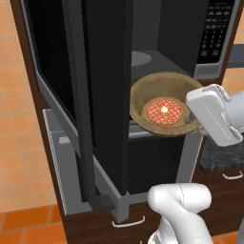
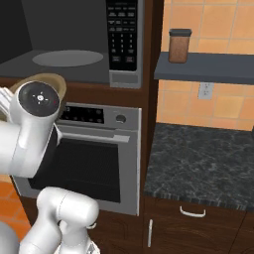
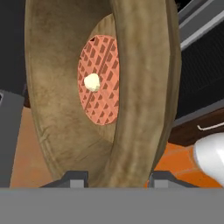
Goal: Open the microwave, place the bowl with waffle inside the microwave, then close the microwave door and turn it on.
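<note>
the bowl (image 2: 49, 82) sits mostly hidden behind the arm; microwave door (image 1: 102, 95) cut off above.

brown jar (image 2: 179, 45) on shelf (image 2: 208, 68); oven (image 2: 94, 154)

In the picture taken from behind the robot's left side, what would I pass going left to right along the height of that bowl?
Orange tiled wall → open microwave door → bowl holding the waffle → the robot's gripper, closed on the bowl's right rim.
</note>
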